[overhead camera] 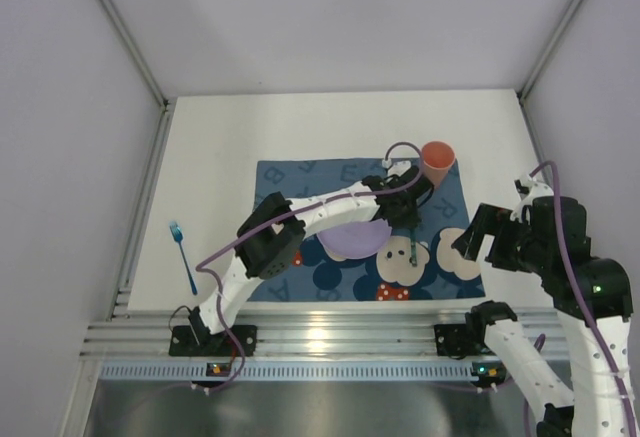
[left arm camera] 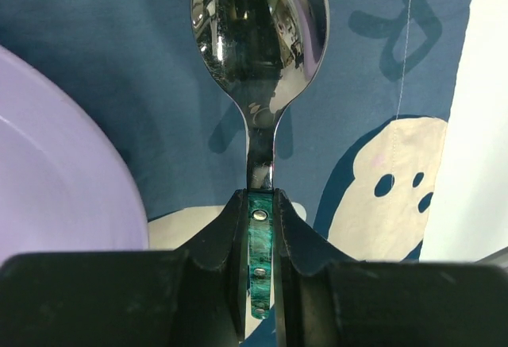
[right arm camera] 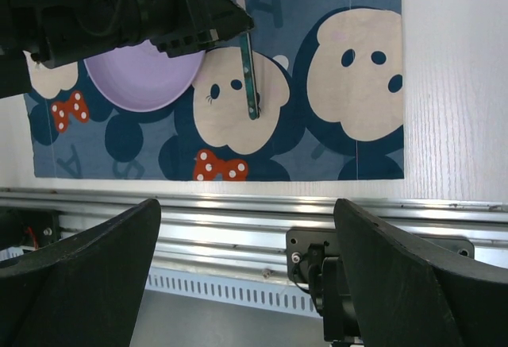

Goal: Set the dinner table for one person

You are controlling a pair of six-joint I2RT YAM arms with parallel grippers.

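1. Worktop (overhead camera: 220, 147) is the white matte slab that fills the middle of the top view, with an aluminium rail (overhead camera: 320, 329) along its near edge. It looks stiff, flat and fixed, so you grasp nothing of it and only set things down on it.
2. At far left a blue fork (overhead camera: 183, 257) lies on bare worktop, well apart from the placemat (overhead camera: 300, 182). It is probably light and lies low, so pinch it across the handle.
3. The placemat looks like soft cloth. I judge it may wrinkle or slide if you drag anything over it.
4. A lavender plate (overhead camera: 355, 239) sits on the placemat, partly under your left arm.
5. Your left hand (left arm camera: 259, 212) is clamped on the green handle of the spoon (left arm camera: 258, 29), just right of the plate, with the bowl pointing away from the arm bases. The polished metal is likely slick, so the handle is the better hold. You cannot tell whether the spoon touches the placemat.
6. An orange cup (overhead camera: 437, 157) stands mouth up at the placemat's far right corner.
7. Your right hand (overhead camera: 480, 240) is spread wide, holding nothing, near the placemat's right edge.
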